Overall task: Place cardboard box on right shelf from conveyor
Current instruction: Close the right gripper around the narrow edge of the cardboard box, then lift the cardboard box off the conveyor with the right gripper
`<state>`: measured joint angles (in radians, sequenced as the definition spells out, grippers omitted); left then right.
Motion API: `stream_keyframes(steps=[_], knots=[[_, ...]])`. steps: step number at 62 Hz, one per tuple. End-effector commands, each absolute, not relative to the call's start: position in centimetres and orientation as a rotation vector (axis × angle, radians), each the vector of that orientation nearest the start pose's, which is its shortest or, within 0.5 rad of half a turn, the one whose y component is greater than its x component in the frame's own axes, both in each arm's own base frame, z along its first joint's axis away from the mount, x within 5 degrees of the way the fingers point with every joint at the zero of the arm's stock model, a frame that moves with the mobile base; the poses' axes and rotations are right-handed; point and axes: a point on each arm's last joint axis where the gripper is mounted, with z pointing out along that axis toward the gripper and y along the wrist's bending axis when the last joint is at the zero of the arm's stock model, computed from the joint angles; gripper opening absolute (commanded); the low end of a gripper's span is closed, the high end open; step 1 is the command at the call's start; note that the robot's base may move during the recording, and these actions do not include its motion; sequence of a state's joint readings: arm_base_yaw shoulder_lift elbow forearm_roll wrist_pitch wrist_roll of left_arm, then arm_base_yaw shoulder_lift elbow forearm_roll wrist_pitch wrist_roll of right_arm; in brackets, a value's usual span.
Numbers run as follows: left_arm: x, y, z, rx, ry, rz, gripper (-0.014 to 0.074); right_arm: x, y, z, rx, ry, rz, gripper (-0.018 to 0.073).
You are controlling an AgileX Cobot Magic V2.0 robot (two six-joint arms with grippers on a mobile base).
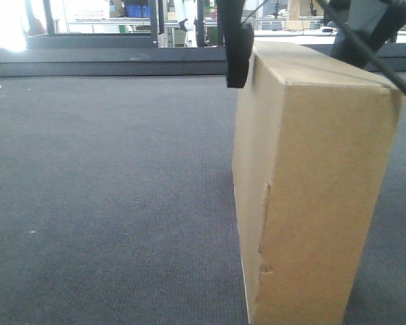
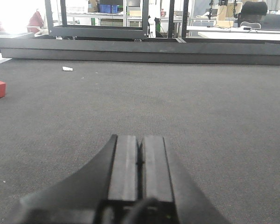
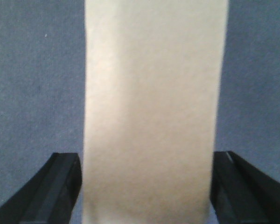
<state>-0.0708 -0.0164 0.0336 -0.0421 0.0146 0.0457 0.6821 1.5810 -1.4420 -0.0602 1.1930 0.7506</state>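
While the cardboard box (image 1: 311, 183) is stood on edge on the conveyor belt (image 1: 108, 203), its narrow top face is straddled from above by the right gripper (image 3: 144, 156). One of the fingers (image 3: 60, 186) is set at each broad side, so the grip is taken across the thin way. Whether they are pressed to the card or just beside it cannot be told. The left gripper (image 2: 140, 140), pressed together, is held low over bare belt, so the right arm is judged nearer. A shelf is seen beyond the belt.
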Motion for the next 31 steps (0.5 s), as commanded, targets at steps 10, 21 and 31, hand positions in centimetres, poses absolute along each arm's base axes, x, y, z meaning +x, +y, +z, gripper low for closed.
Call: stream_keyframes(steps=[10,21,31], knots=[[5.54,-0.36,20.75,0.047,1.428,-0.056,-0.0116,24.97,19.63,34.79,0.087,2.794,0.305,0.0634],[5.54,-0.36,20.75,0.047,1.428,-0.056,-0.0116,24.98,19.6,34.79,0.088,2.794,0.304,0.063],[5.54,-0.36,20.75,0.047,1.428,-0.056,-0.0116,24.89,19.52,34.74,0.089,2.807,0.291,0.0339]])
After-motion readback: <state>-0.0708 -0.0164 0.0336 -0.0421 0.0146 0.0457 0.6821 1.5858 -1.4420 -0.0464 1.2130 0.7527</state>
